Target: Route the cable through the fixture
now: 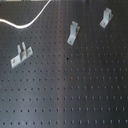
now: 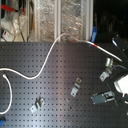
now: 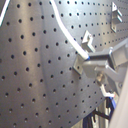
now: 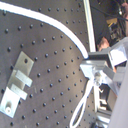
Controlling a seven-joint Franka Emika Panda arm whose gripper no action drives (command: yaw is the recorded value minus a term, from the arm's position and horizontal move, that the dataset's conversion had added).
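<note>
The hand [image 4: 89, 64] grips the cable [image 4: 50, 20] above the perforated board [image 4: 45, 75].

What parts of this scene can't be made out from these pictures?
- The cable: in the first exterior view it runs off the top and left edges, so neither end shows.
- The gripper: in the second exterior view it is blurred at the right edge; its hold on the cable is unclear.
- The gripper's fingertips: both wrist views are too blurred to show the grip exactly.
- The three brackets: too small to show their slots.
</note>
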